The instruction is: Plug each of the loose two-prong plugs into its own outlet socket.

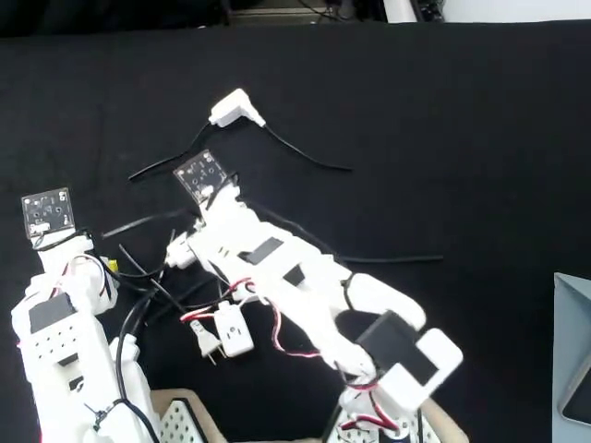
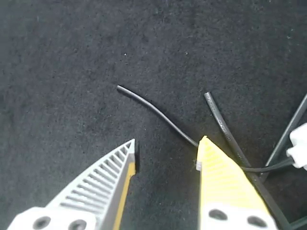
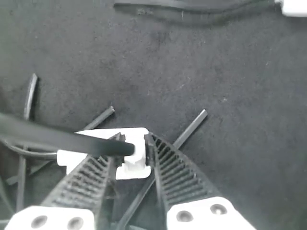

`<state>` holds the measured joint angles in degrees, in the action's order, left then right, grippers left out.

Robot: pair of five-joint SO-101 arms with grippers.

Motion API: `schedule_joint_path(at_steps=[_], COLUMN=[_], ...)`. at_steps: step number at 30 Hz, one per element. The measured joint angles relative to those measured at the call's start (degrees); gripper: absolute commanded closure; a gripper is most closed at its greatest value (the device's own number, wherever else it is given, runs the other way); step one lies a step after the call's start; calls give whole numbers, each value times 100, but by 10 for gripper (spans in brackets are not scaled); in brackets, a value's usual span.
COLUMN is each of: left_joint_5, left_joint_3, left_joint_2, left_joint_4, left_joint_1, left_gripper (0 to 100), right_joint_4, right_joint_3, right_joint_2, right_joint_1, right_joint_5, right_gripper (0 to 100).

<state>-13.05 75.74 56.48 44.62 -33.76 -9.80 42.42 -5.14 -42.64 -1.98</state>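
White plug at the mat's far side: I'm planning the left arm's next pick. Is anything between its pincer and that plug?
Yes. In the high view, the right arm's wrist camera and a loose black cable lie roughly on the line from the left pincer to the white plug.

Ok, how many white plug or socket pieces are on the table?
4: a white plug farthest out, a white piece in the right end effector, a white block close to the robot, a white plug with prongs next to it. More may be hidden.
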Motion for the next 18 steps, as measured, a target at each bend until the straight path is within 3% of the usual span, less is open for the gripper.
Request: schedule_joint_path(at_steps=[7, 18], left_joint_5=[0, 0], left_joint_3=[0, 0], left_joint_2=[0, 0], left_joint_4=[0, 0], left_joint_1=[0, 0], left_gripper=[783, 783], right_joint_4=[-1029, -1160], right_joint_3=[-888, -1002], right_joint_2=[-413, -448], right_joint_1=[0, 0], right_joint_5=[0, 290], right_gripper=[987, 983])
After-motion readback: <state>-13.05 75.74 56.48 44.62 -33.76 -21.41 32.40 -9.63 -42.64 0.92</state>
